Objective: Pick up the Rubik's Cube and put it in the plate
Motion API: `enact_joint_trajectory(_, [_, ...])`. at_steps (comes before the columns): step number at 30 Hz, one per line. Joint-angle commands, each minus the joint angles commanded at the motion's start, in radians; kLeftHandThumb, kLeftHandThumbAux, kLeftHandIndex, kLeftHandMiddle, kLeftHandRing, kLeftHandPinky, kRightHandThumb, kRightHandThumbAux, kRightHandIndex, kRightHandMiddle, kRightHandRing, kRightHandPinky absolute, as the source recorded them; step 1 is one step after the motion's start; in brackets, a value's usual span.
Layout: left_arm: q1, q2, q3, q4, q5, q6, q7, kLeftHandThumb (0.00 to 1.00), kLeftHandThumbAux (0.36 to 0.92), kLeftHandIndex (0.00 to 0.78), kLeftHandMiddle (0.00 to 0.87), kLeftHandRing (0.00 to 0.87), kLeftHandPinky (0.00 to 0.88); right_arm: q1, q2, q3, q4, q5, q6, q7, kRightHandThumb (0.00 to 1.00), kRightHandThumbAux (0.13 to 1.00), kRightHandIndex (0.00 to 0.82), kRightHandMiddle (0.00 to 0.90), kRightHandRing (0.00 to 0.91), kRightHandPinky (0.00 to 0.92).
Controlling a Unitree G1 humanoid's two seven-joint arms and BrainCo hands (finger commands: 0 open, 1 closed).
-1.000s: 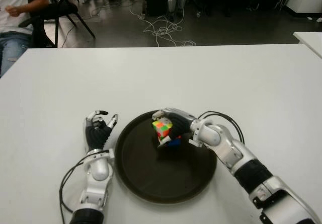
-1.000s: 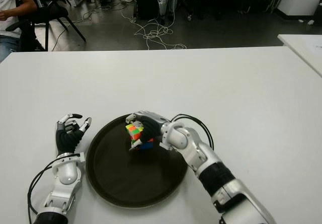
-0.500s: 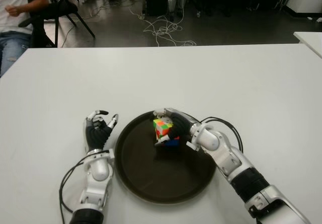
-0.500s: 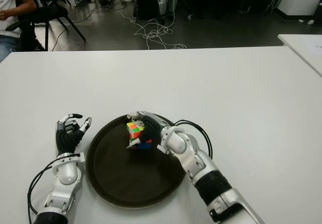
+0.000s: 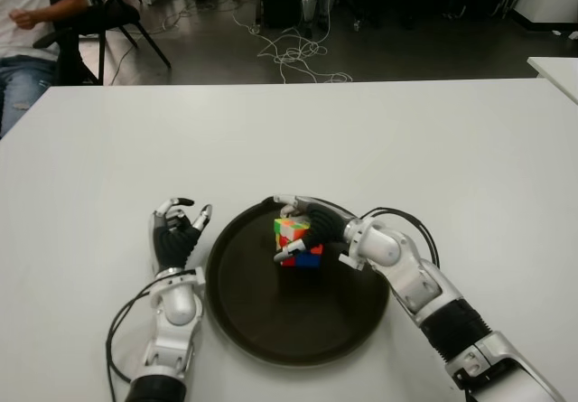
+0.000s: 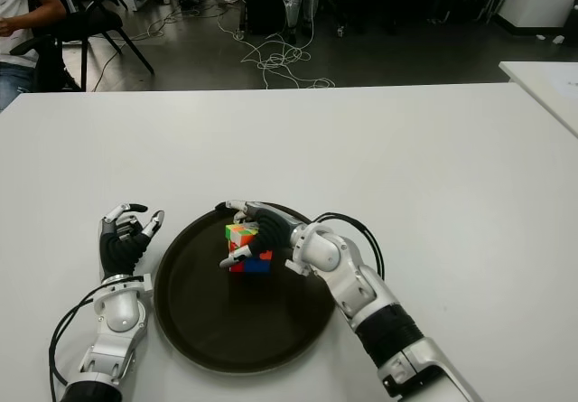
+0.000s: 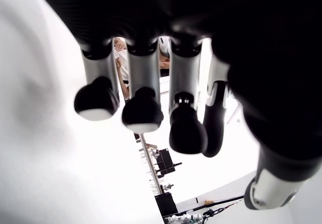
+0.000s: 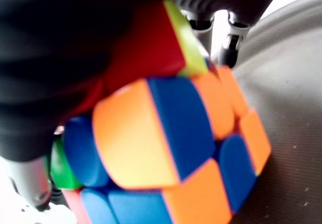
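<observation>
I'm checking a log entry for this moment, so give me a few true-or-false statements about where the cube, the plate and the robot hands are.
1. The Rubik's Cube is over the plate. True.
2. The left robot hand holds the cube. False: the right robot hand has opened and is letting it go; the left one holds nothing.
3. The plate is white. False: it is dark.
4. The left robot hand shows beside the plate, on its left. True.
5. The cube lies on the bare table. False: it is inside the plate's rim.
</observation>
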Motion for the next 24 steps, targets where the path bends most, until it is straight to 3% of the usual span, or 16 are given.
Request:
enact_joint_trajectory(9, [-0.006,0.004,-0.001,0.013,-0.002,-0.003,-0.002,0.720,0.696,0.445,0.822,0.843,0.843,-0.013,-0.008,0.003,0.054,-0.024,-0.081,-0.038,0.000,0.558,0.000,0.023,0.010,0.000])
enact_joint_trajectory(24, [-0.002,0.007,-0.006,0.009,-0.002,-0.015,-0.008,0.718,0.698,0.445,0.813,0.835,0.837,-0.027,-0.017,0.009,0.046,-0.029,-0.040,0.003,0.000,0.561,0.000,0.036,0.023,0.001])
